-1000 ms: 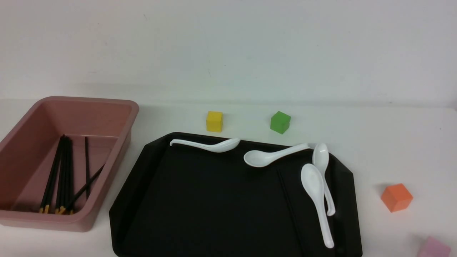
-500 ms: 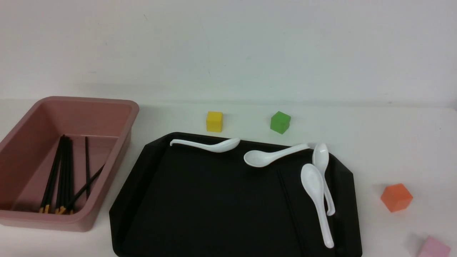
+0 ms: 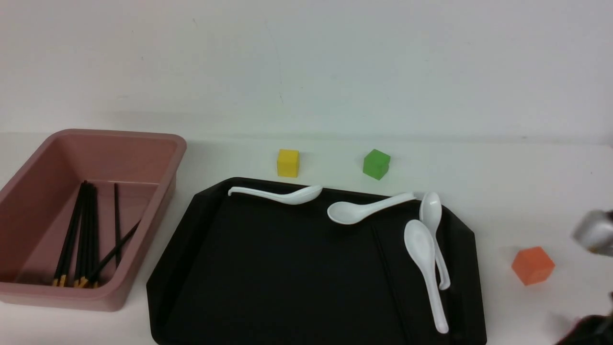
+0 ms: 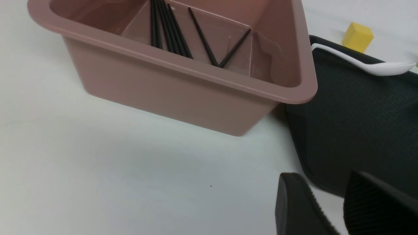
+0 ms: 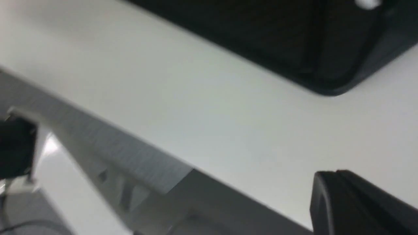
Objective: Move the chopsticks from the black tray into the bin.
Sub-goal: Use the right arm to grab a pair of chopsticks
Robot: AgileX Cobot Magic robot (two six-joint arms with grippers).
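Note:
The black tray (image 3: 268,287) lies in the middle of the table. One thin black chopstick (image 3: 389,278) lies on its right half, beside the white spoons; its tip is hard to make out. Several chopsticks (image 3: 86,230) with yellow tips lie in the pink bin (image 3: 158,143) at the left. In the left wrist view the bin (image 4: 183,65) and the tray (image 4: 359,114) show beyond my left gripper (image 4: 323,182), which is open, empty and low over the table. My right gripper (image 5: 333,178) is shut and empty, off the tray's (image 5: 261,29) near right corner.
Several white spoons (image 3: 424,258) lie along the tray's back and right side. A yellow cube (image 3: 288,163) and a green cube (image 3: 376,164) stand behind the tray, an orange cube (image 3: 532,265) to its right. The right arm (image 3: 594,232) shows at the right edge. The table's front edge (image 5: 124,156) is near.
The right arm has come into the front view at the right edge and now covers the pink cube at the bottom right. Tray, bin and chopsticks have not moved.

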